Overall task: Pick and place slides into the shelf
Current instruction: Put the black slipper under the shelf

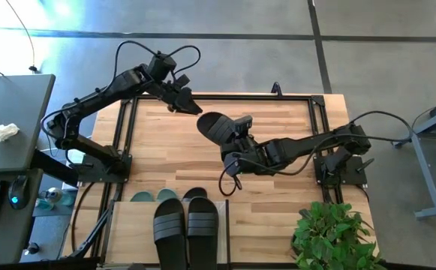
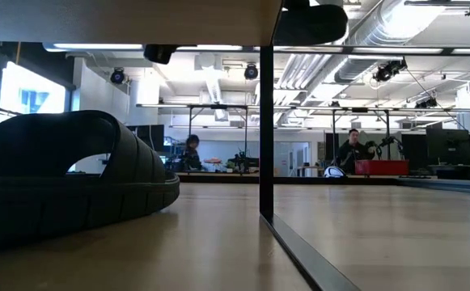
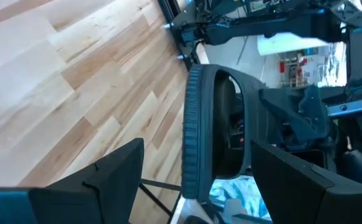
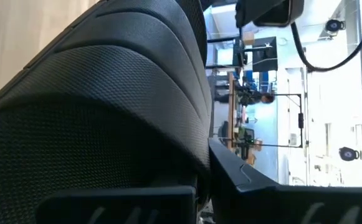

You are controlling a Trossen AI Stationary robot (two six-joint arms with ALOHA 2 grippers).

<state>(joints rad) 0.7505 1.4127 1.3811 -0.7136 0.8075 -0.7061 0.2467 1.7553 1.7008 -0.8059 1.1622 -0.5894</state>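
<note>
Black rubber slide sandal (image 1: 216,125) clamped in the right gripper (image 1: 238,133) above the wooden tabletop (image 1: 278,120)

The sandal is held off the table with the jaws clenched on its wide textured strap (image 4: 106,81), which fills the right wrist view directly ahead of the fingers; the sole projects beyond the jaws. It is judged light, springy and slightly grippy, so a pinch across the strap should hold, though the sole may droop or swing. The left gripper (image 1: 181,97) is seen with jaws released and empty, the held sandal (image 3: 212,130) just ahead of its fingertips. The low light-wood shelf with dark metal frame (image 1: 131,225) lies well apart from both jaws, a black pair (image 1: 186,225) on its top board and a sage-green pair (image 1: 155,196) showing at its edge
</note>
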